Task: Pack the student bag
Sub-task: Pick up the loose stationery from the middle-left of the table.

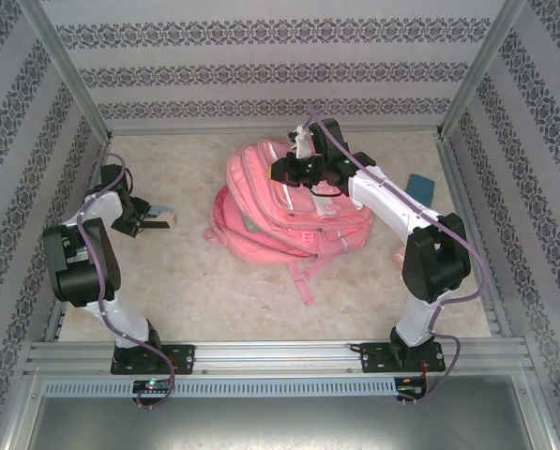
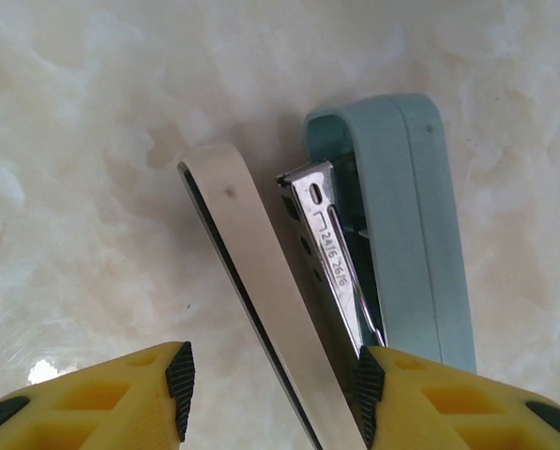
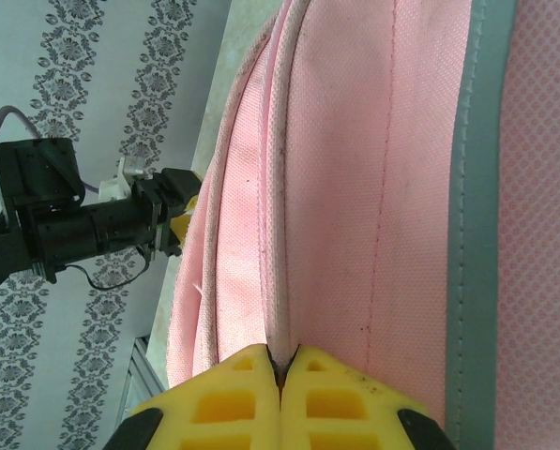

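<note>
I am reading "24/6 26/6" stamped on the magazine [image 2: 331, 244] of the teal stapler [image 2: 420, 234], which is lying opened within the released left end effector [image 2: 275, 375]. The right end effector [image 3: 281, 361] is clenching a fabric fold of the pink student bag [image 1: 270, 220], which is resting mid-rear on the surface [image 1: 223, 291].

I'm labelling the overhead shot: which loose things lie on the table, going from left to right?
stapler → bag → blue object
</note>
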